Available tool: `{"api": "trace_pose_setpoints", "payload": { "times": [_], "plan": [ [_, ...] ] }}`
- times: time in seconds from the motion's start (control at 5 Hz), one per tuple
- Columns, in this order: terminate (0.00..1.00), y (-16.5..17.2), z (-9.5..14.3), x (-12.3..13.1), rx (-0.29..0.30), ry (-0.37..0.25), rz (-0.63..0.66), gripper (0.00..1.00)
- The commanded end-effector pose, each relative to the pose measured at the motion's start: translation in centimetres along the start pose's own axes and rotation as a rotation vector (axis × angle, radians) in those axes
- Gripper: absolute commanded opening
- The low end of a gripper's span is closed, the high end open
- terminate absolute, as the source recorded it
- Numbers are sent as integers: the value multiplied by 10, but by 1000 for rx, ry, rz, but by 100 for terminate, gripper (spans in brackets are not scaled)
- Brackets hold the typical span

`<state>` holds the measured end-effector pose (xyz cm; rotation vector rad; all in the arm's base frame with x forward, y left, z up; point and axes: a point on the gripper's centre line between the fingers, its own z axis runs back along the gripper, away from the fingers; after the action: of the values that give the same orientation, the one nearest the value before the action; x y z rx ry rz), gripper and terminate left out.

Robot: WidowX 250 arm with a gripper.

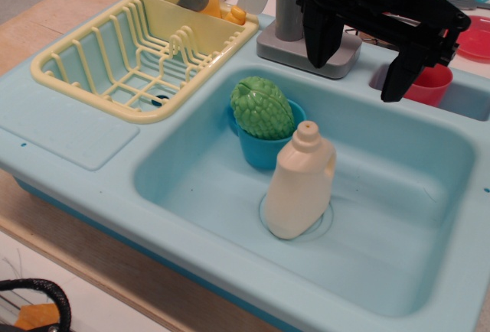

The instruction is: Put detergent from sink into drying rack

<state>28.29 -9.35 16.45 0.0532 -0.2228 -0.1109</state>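
One detergent (pixel 300 184) bottle stands upright in the sink (pixel 398 194), on the drain ring, in front of the blue cup (pixel 264 148) that holds a green vegetable toy (pixel 262 108). Tool (pixel 360 68) hangs above, fingers wide, empty. Drying rack (pixel 115 56) sits left.

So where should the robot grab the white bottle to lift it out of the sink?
Probably around the neck just under the cap, coming straight down from above. The bottle stands nearly upright in the sink with its narrow top free, while the blue cup with the green toy sits close on one side. The gripper hangs open above, so a top-down grip looks simplest.
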Motion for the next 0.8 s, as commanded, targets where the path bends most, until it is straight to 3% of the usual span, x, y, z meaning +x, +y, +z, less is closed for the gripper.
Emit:
{"api": "trace_pose_setpoints", "payload": {
  "times": [0.0, 0.2, 0.4, 0.6],
  "plan": [
    [0, 0, 0, 0, 0, 0, 0, 100],
    [0, 1, 1, -14, -20, 26, -67, 100],
    [0, -3, 4, -27, 24, 70, -108, 100],
    [0, -3, 4, -34, 21, 94, -103, 100]
  ]
}}
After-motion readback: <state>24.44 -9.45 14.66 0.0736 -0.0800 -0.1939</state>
